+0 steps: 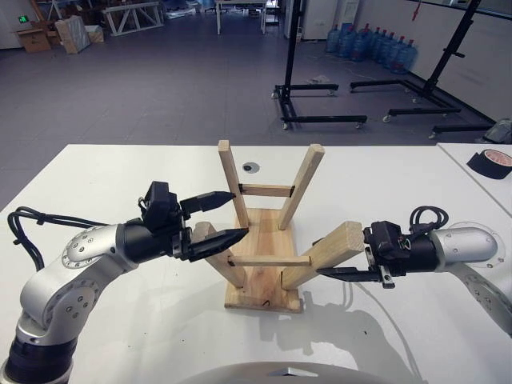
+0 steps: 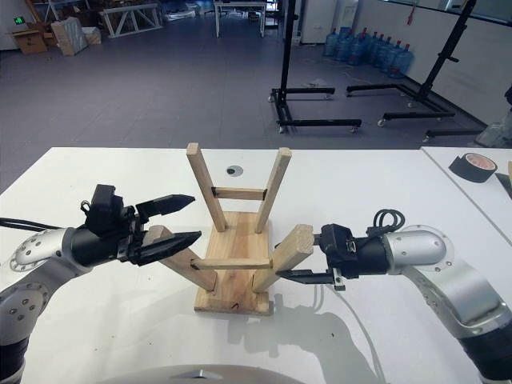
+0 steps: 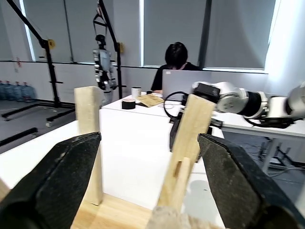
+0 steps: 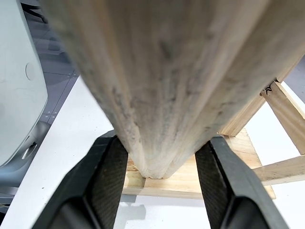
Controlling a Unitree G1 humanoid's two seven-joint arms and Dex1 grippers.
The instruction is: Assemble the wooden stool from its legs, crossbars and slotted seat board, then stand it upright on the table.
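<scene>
The wooden stool lies upside down, its slotted seat board [image 1: 264, 294] flat on the white table [image 1: 104, 184] and all legs pointing up. Two crossbars [image 1: 268, 190] [image 1: 270, 261] link the legs. My left gripper [image 1: 238, 214] is open, its fingers [image 3: 66, 176] straddling the top end of the near left leg [image 1: 230, 270] without touching it. My right gripper [image 4: 164, 143] is shut on the upper end of the near right leg [image 1: 334, 246], one finger [image 1: 348, 274] showing beneath it. Both far legs [image 1: 232, 180] [image 1: 304, 184] stand free.
A black tape roll [image 1: 490, 162] lies on the neighbouring table at the right. A round cable hole [image 1: 251, 167] sits in the tabletop behind the stool. Black wheeled stands [image 1: 320, 88] and water bottles [image 1: 376, 44] are on the floor beyond the table's far edge.
</scene>
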